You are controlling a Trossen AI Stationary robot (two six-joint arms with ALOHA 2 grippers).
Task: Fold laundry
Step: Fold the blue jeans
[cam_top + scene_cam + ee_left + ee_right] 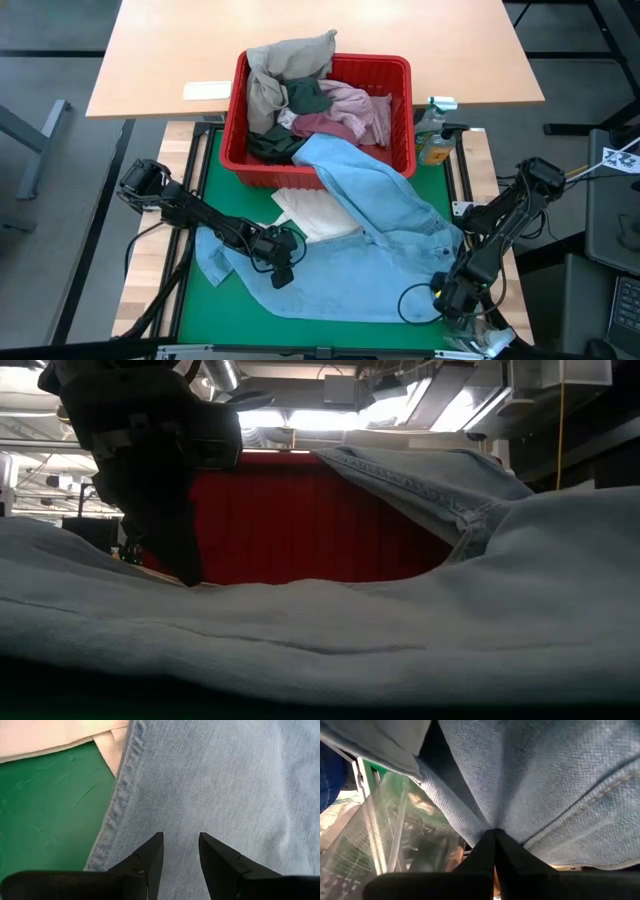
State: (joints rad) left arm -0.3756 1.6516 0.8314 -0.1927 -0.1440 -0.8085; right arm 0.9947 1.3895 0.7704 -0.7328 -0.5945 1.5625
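Note:
A light blue denim garment (370, 240) lies spread on the green mat (215, 310), its far end hanging over the near rim of the red basket (236, 110). The basket holds beige, dark green and pink laundry (300, 95). My left gripper (284, 272) is open, fingertips down at the garment's left part beside a stitched hem (117, 805). My right gripper (446, 288) is shut on the garment's near right part. In the low view the garment (400, 620) fills the foreground, with the left arm (150, 470) coming down to it. My left gripper (181, 840) points slanting down at the garment, its fingers (150, 857) apart with flat cloth showing between them. Whether the tips touch the cloth I cannot tell. My right gripper (494, 834) pinches a gathered fold of the light blue cloth (492, 817) between its two fingers, only at their free ends. Creases fan out from the pinch, and a stitched seam (590, 805) runs close by.
A white tote bag (312, 212) lies partly under the garment near the basket. Bottles (435, 130) stand right of the basket. A clear plastic piece (385, 850) sits by the mat's right edge. A wooden table (330, 25) with a paper (206, 90) lies beyond.

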